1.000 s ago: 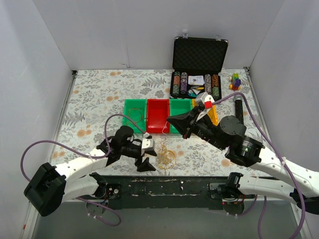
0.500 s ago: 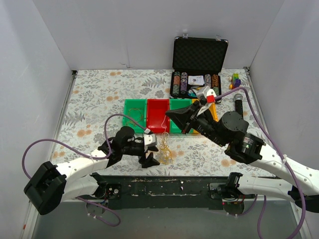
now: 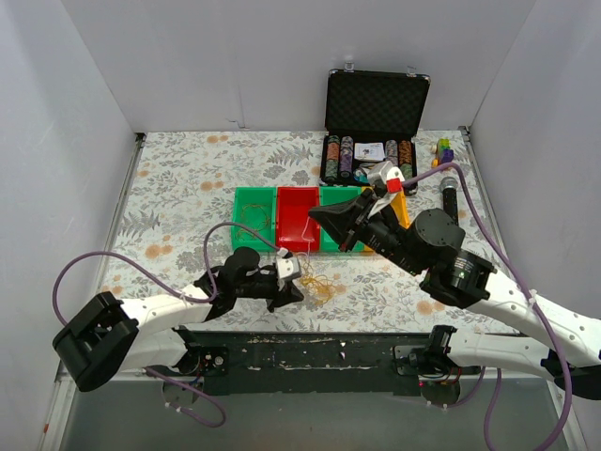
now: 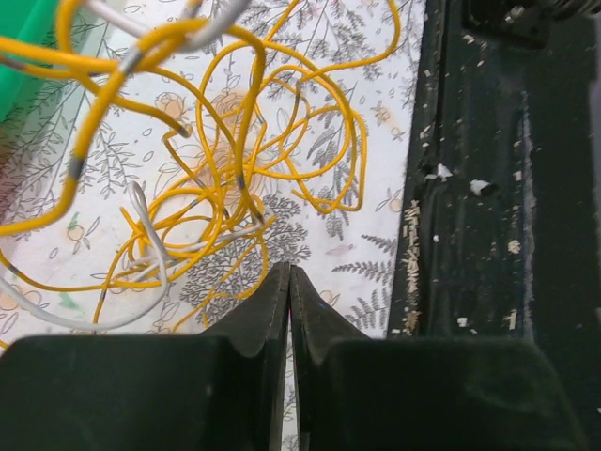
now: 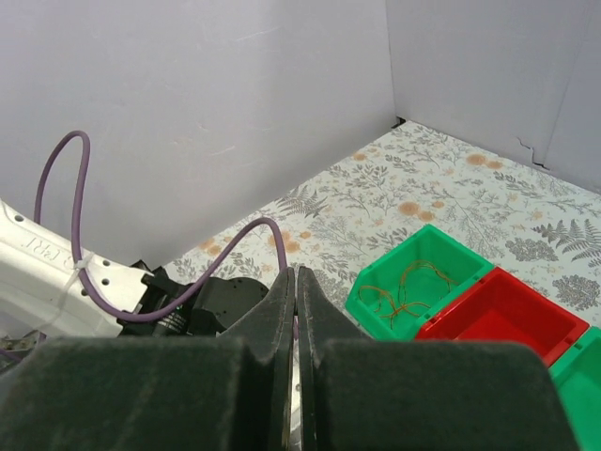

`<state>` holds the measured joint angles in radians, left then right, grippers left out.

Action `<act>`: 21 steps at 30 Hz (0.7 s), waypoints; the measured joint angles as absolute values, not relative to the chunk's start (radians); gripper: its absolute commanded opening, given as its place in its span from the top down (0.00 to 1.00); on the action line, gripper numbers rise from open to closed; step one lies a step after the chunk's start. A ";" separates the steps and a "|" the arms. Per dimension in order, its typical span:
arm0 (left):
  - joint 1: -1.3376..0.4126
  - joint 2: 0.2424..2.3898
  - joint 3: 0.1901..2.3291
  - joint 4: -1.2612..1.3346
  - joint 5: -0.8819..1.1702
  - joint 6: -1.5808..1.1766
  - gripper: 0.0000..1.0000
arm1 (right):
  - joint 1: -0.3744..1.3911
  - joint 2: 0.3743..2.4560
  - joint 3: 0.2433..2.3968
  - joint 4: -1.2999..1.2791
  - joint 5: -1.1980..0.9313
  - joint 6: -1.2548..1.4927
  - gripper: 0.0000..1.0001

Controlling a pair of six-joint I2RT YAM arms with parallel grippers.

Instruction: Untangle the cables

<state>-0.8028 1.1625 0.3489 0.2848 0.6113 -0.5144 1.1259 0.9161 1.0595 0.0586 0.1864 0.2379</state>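
Top external — cables, roundish looped tangle

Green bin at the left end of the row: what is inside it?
A few thin tan wire loops lie on the floor of the green bin. Nothing else shows. From above, the left arm's purple cord crosses its near corner and hides a little of it.

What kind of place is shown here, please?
Probably a robot test booth in a lab: plain white panel walls enclose a floral-patterned tabletop, holding practice props such as coloured plastic sorting bins.
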 measured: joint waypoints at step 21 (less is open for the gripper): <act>-0.791 1.036 0.372 0.075 0.392 -0.461 0.33 | 1.126 0.865 1.071 0.060 0.200 0.236 0.99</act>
